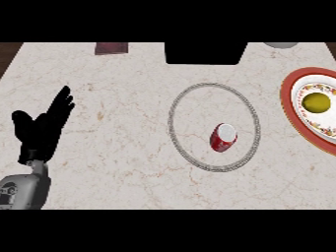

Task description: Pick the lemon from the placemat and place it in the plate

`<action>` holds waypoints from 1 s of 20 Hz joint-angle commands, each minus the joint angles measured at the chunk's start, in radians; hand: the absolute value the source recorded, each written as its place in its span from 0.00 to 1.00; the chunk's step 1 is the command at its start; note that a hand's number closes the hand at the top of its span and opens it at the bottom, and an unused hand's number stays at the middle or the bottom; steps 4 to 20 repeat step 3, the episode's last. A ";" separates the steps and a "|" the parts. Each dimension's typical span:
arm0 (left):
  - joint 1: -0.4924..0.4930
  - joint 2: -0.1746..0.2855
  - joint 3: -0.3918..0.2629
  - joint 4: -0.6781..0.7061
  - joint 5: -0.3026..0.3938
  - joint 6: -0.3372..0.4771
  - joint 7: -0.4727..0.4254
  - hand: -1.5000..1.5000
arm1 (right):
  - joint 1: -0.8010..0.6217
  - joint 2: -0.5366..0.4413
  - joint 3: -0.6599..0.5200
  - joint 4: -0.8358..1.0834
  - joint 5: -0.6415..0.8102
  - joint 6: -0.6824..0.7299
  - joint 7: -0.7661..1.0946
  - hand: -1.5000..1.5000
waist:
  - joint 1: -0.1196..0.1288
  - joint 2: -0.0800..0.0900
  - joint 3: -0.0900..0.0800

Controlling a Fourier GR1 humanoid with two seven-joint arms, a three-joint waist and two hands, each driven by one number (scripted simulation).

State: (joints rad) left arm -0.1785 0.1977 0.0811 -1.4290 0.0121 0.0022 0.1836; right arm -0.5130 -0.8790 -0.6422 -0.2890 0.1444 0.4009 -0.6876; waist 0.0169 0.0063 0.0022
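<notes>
Resting in the plate, the lemon (317, 102) looks placed.
The lemon lies on the white middle of the plate (286, 103), which stands just to the right of the placemat (199, 110) and does not touch it, so I judge the task is at its end or very near it. On the placemat there is only a small red cup (223, 137), standing upright, a little right of and below the placemat's centre; it is no part of the task, so it makes sense to leave it there. The left hand (41, 129) shows far to the left of the placemat, over the bench (112, 162), released, fingers straight and up, holding nothing; it seems only to wait out of the way. The right hand does not show, so its state cannot be told.
</notes>
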 commanded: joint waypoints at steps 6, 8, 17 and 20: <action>0.001 0.006 0.010 -0.017 0.023 -0.031 0.022 0.50 | 0.033 -0.038 0.015 0.070 0.014 0.003 -0.055 0.00 | 0.005 0.001 0.001; 0.001 0.006 0.010 -0.017 0.023 -0.031 0.022 0.50 | 0.033 -0.038 0.015 0.070 0.014 0.003 -0.055 0.00 | 0.005 0.001 0.001; 0.001 0.006 0.010 -0.017 0.023 -0.031 0.022 0.50 | 0.033 -0.038 0.015 0.070 0.014 0.003 -0.055 0.00 | 0.005 0.001 0.001; 0.001 0.006 0.010 -0.017 0.023 -0.031 0.022 0.50 | 0.033 -0.038 0.015 0.070 0.014 0.003 -0.055 0.00 | 0.005 0.001 0.001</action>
